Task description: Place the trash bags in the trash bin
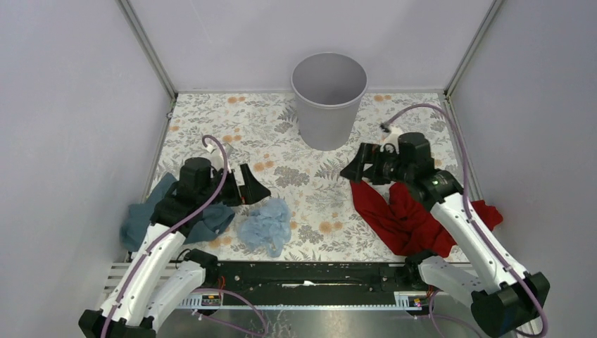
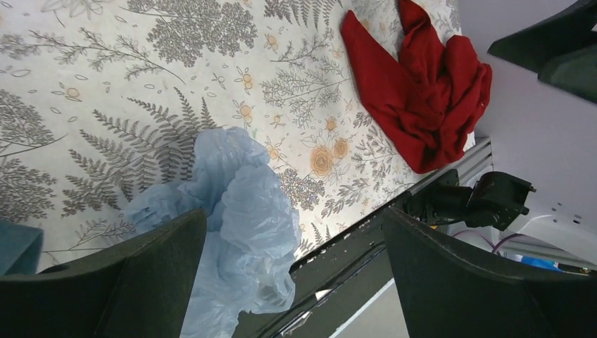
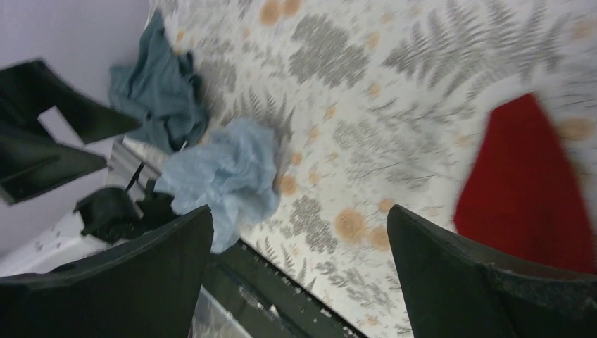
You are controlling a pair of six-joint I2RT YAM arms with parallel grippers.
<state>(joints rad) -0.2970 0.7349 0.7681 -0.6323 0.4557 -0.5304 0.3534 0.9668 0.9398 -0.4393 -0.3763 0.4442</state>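
The pale-blue trash bag lies crumpled on the floral table near the front edge, left of centre. It also shows in the left wrist view and in the right wrist view. The grey trash bin stands upright at the back centre. My left gripper is open and empty, a little above and behind the bag. My right gripper is open and empty, right of centre, above the red cloth's far left corner. Both pairs of jaws stand wide apart.
A red cloth lies under the right arm at the front right. A dark teal-blue cloth lies under the left arm at the front left. A black rail runs along the table's front edge. Grey walls enclose three sides.
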